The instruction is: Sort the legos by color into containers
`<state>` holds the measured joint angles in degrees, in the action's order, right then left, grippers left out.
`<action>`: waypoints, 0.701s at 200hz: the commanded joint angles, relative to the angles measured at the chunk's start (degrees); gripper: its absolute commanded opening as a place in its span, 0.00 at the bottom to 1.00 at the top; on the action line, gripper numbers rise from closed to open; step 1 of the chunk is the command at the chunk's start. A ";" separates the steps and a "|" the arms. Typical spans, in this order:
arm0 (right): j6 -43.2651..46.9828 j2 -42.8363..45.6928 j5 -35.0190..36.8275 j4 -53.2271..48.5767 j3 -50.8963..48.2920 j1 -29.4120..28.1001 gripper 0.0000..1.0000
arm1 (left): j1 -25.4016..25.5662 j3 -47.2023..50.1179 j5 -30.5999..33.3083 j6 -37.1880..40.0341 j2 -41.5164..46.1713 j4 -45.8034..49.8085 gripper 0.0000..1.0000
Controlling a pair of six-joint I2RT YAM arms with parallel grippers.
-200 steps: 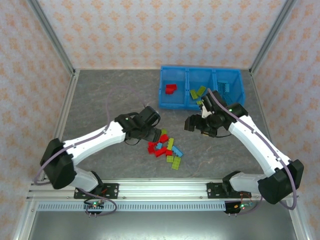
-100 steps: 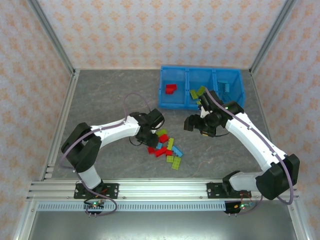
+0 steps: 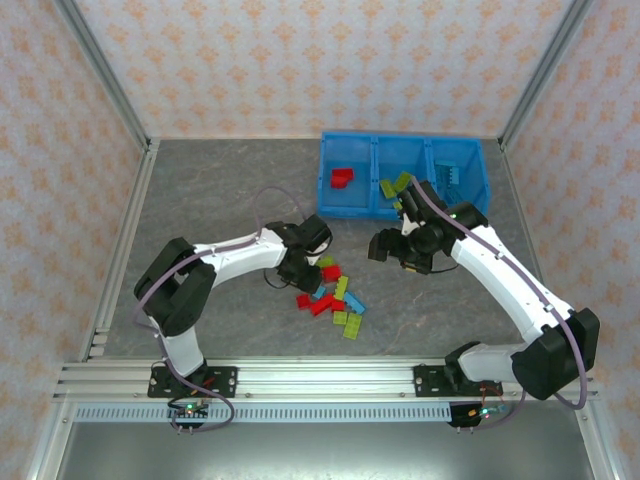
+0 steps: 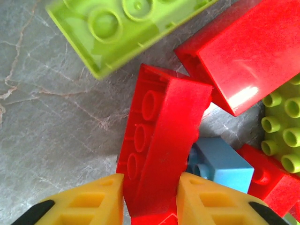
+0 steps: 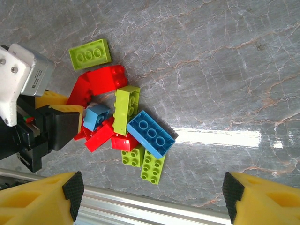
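Left fingers (image 4: pixel 93 201) are pinching a red brick (image 4: pixel 159 150), right fingers (image 5: pixel 37 199) hanging spread. Few legos (image 3: pixel 343 178) are sitting in the bin (image 3: pixel 345 211), most lying on the bench (image 3: pixel 220 190).

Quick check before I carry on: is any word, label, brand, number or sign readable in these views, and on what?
None can be read.
The studs on the yellow-green brick are too blurred to show any mark.
The red brick between the fingers of the left gripper is plain.
The blue bin bears no label.
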<state>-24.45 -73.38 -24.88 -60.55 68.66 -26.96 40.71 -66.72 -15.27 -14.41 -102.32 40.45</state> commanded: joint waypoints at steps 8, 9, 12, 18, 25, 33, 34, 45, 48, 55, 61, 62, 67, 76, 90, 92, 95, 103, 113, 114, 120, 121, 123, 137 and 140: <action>-1.25 1.58 0.29 0.98 -0.64 -0.11 0.80 | -0.39 0.34 2.80 1.14 -2.87 -0.99 0.38; -1.28 1.58 0.24 1.01 -0.68 -0.11 0.80 | -0.42 0.35 2.97 1.23 -2.87 -0.94 0.38; -1.24 1.58 0.08 1.11 -0.71 -0.11 0.80 | -0.37 0.33 3.26 1.23 -2.89 -0.92 0.40; -1.30 1.58 0.00 1.30 -0.72 -0.12 0.80 | -0.44 0.33 3.66 1.44 -2.81 -1.10 0.43; -1.30 1.47 -0.02 1.40 -0.83 -0.12 0.80 | -0.37 0.36 3.81 1.64 -2.82 -1.37 0.47; -1.23 1.43 -0.03 1.49 -0.81 -0.16 0.80 | -0.41 0.45 3.75 1.84 -2.79 -1.83 0.48; -1.22 1.42 -0.06 1.49 -0.81 -0.13 0.80 | -0.39 0.45 3.75 1.84 -2.84 -1.89 0.48; -1.22 1.28 -0.05 1.40 -0.81 -0.15 0.80 | -0.41 0.28 3.49 2.10 -3.09 -2.54 0.48; -1.22 1.23 -0.04 1.40 -0.81 -0.16 0.80 | -0.43 0.20 3.49 2.20 -3.20 -2.63 0.48; -1.17 1.20 0.00 1.40 -0.90 -0.15 0.80 | -0.38 0.01 3.60 2.21 -3.46 -2.94 0.46; -1.28 1.23 -0.04 1.39 -0.95 -0.13 0.80 | -0.37 -0.01 3.68 2.32 -3.64 -3.28 0.44; -1.25 1.23 -0.06 1.40 -0.97 -0.12 0.80 | -0.37 0.00 3.72 2.35 -3.66 -3.27 0.43; -1.35 1.23 -0.05 1.40 -1.06 -0.11 0.80 | -0.41 0.03 3.81 2.29 -3.76 -3.64 0.41; -1.49 1.46 0.00 1.40 -1.23 -0.11 0.80 | -0.40 -0.08 3.78 2.22 -3.85 -4.03 0.36; -1.73 1.75 -0.37 1.41 -1.51 -0.11 0.80 | -0.42 -0.04 3.66 2.11 -3.36 -4.55 0.30; -1.74 1.84 -0.46 1.47 -1.56 -0.11 0.80 | -0.40 0.00 3.58 2.11 -3.18 -4.58 0.30; -1.74 1.96 -0.63 1.49 -1.66 -0.15 0.80 | -0.37 0.00 3.47 2.08 -2.89 -4.66 0.29; -1.59 2.25 -1.35 1.73 -2.07 -0.19 0.80 | -0.41 0.13 2.87 2.11 -1.73 -4.85 0.25; -1.48 2.54 -2.57 2.34 -2.51 -0.27 0.80 | -0.43 0.27 2.02 1.87 0.66 -5.16 0.18; -1.48 2.63 -2.73 2.44 -2.54 -0.28 0.80 | -0.44 0.27 1.96 1.86 0.91 -5.14 0.17; -1.52 2.95 -3.77 3.03 -2.80 -0.36 0.80 | -0.41 0.12 1.59 1.68 2.76 -5.13 0.15; -1.55 3.01 -3.99 3.23 -2.86 -0.37 0.80 | -0.39 0.11 1.49 1.68 3.06 -5.16 0.15; -1.56 3.12 -4.39 3.55 -2.95 -0.42 0.80 | -0.44 0.06 1.32 1.61 3.68 -5.13 0.15; -2.52 4.16 -6.20 5.80 -3.46 -0.64 0.80 | -0.28 -0.66 0.68 1.33 8.38 -5.73 0.15; -2.85 4.47 -6.23 6.19 -3.56 -0.70 0.80 | -0.26 -0.92 0.57 1.19 9.11 -5.79 0.14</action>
<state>-25.65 -71.77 -27.86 -58.00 66.00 -26.98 40.49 -66.52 -13.50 -12.95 -102.50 36.56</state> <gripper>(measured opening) 0.798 0.192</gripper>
